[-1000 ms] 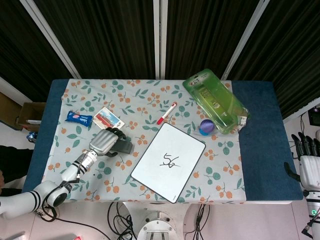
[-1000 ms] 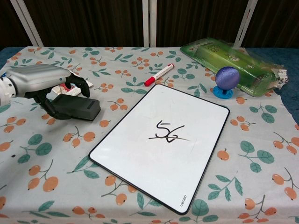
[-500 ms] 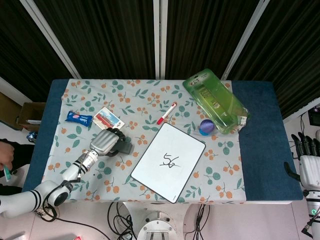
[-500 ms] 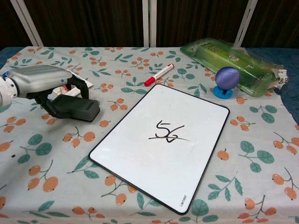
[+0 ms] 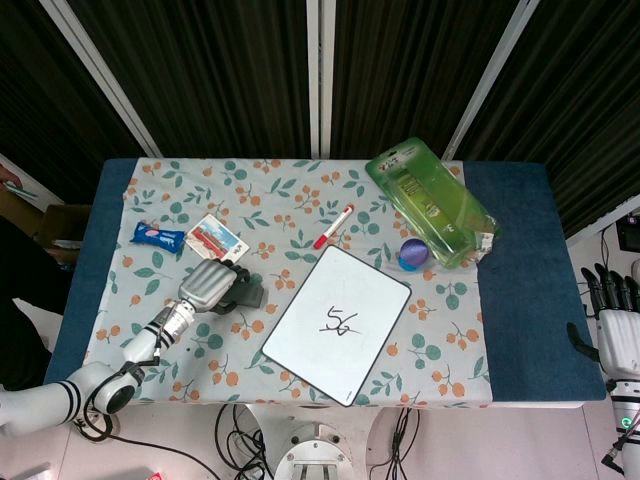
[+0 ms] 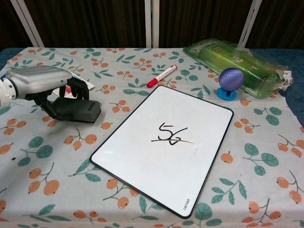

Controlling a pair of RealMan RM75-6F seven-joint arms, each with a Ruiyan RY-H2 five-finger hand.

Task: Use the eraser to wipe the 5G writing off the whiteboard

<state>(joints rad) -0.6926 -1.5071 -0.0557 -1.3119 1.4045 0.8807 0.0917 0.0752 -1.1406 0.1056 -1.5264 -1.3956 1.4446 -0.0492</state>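
Note:
The whiteboard (image 5: 335,325) (image 6: 161,147) lies tilted at the middle of the table, with "5G" (image 5: 340,323) (image 6: 171,134) written in black and struck through. The dark grey eraser (image 5: 250,294) (image 6: 78,110) rests on the cloth left of the board. My left hand (image 5: 208,284) (image 6: 38,80) sits over its left end and grips it, fingers curled behind it and thumb in front. My right hand (image 5: 617,325) hangs off the table's right edge with fingers straight and nothing in it; only the head view shows it.
A red marker (image 5: 333,226) (image 6: 161,76) lies just beyond the board. A green package (image 5: 430,200) (image 6: 232,59) and a purple ball on a blue stand (image 5: 413,253) (image 6: 230,80) are at the back right. A blue snack pack (image 5: 158,237) and a card (image 5: 217,238) lie behind the eraser.
My left hand's fingers have curled a little tighter around the eraser, which stays on the cloth. The board and the right hand have not moved.

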